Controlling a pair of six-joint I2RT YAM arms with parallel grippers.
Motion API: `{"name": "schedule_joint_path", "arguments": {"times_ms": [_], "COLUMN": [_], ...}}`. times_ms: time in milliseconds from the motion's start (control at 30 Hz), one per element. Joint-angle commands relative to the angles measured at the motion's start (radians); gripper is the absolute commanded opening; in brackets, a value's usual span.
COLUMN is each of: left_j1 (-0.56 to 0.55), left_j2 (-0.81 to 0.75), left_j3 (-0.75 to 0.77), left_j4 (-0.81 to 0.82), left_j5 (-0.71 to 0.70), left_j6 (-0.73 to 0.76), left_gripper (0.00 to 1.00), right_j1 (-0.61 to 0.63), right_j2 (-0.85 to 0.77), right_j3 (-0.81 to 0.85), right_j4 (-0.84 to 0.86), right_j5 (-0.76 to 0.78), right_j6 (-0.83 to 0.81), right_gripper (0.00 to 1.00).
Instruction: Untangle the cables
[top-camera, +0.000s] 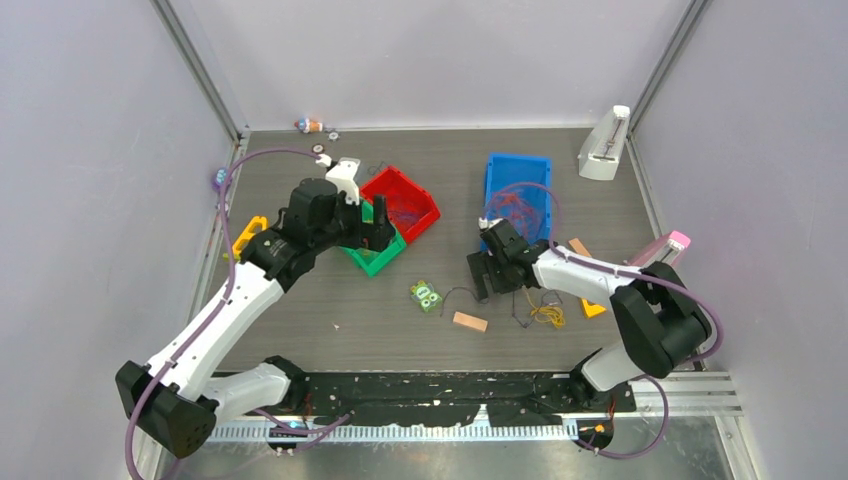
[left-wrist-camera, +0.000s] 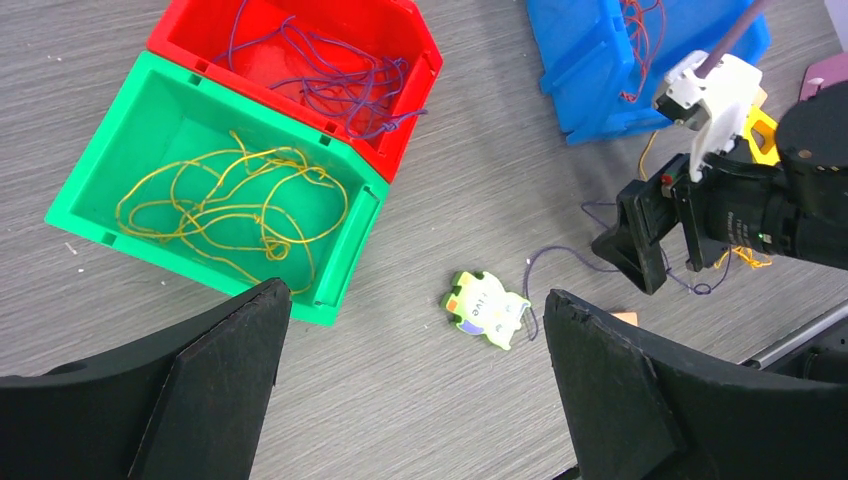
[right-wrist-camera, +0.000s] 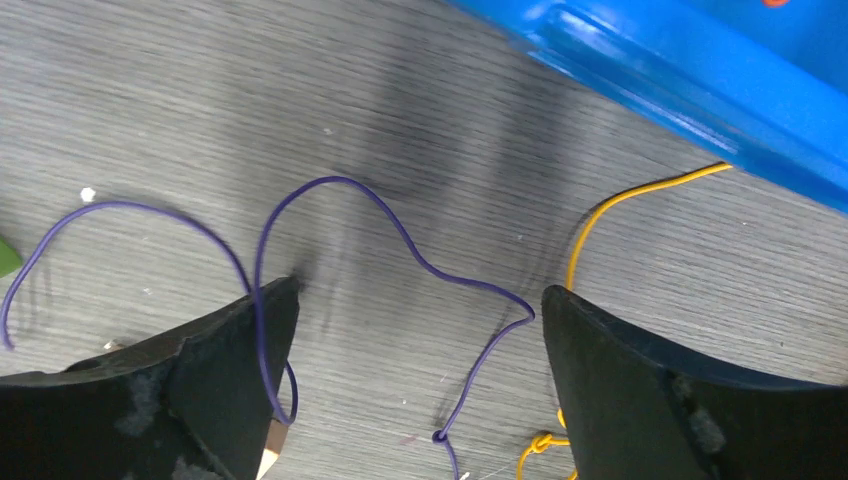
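A loose dark purple cable (right-wrist-camera: 400, 235) snakes over the table between the fingers of my open right gripper (right-wrist-camera: 420, 330) and drapes across its left finger (right-wrist-camera: 200, 380). A yellow cable (right-wrist-camera: 600, 210) runs by its right finger from a small yellow bundle (top-camera: 547, 315). More yellow cables (left-wrist-camera: 230, 205) lie in the green bin (left-wrist-camera: 350, 250), purple cables (left-wrist-camera: 330, 75) in the red bin (left-wrist-camera: 415, 110), and orange-red cables (left-wrist-camera: 640, 40) in the blue bin (left-wrist-camera: 570, 70). My left gripper (left-wrist-camera: 415, 340) hangs open and empty above the table beside the green bin.
A green puzzle piece (top-camera: 427, 296) and a wooden block (top-camera: 469, 321) lie near the right gripper (top-camera: 485, 275). An orange piece (top-camera: 592, 308) and a pink object (top-camera: 668, 245) sit at the right. A white stand (top-camera: 604, 147) is at the back right and a yellow part (top-camera: 248, 235) at the left edge.
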Motion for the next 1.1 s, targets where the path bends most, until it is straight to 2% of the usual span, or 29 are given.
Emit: {"name": "schedule_joint_path", "arguments": {"times_ms": [0,33,67,100,133,167,200,233,300,500,700,900,1067], "left_j1": [0.006,0.005,0.005,0.005,0.005,0.005,0.005,0.005,0.005,0.005,0.005,0.039,0.129], "left_j2": [-0.028,-0.030,-0.032,-0.035,-0.036,-0.037,-0.039,-0.038,-0.041,-0.058,-0.103,-0.147,-0.173], "left_j3": [-0.005,-0.008,-0.011,-0.015,-0.019,-0.020,-0.024,-0.024,-0.023,-0.031,-0.079,-0.097,-0.143], "left_j4": [0.017,0.019,0.020,0.020,0.022,0.022,0.022,0.022,0.019,0.031,0.089,0.069,0.072], "left_j5": [0.017,0.018,0.016,0.016,0.016,0.017,0.019,0.022,0.027,0.049,0.060,-0.079,0.000], "left_j6": [0.017,0.017,0.016,0.016,0.016,0.015,0.014,0.014,0.014,0.013,0.001,-0.095,-0.151], "left_gripper": [1.00,1.00,1.00,1.00,1.00,0.99,1.00,0.99,1.00,1.00,1.00,1.00,1.00], "right_j1": [-0.026,-0.028,-0.028,-0.028,-0.028,-0.028,-0.028,-0.027,-0.020,0.026,0.041,0.041,0.041], "right_j2": [0.028,0.032,0.034,0.033,0.026,0.019,0.000,-0.013,-0.068,-0.263,-0.341,-0.286,-0.150], "right_j3": [0.021,0.022,0.022,0.023,0.024,0.027,0.030,0.040,0.064,0.202,0.377,0.606,0.810], "right_j4": [0.021,0.021,0.021,0.019,0.018,0.012,0.006,-0.007,-0.033,-0.122,-0.131,-0.081,-0.084], "right_j5": [-0.079,-0.090,-0.112,-0.119,-0.131,-0.143,-0.148,-0.151,-0.171,-0.256,-0.349,-0.384,-0.371], "right_j6": [-0.009,-0.008,-0.009,-0.006,-0.004,-0.002,-0.001,0.000,0.001,0.008,0.018,0.040,0.044], "right_gripper": [1.00,0.94,0.75,0.65,0.42,0.31,0.13,0.09,0.06,0.05,0.05,0.05,0.05]}}
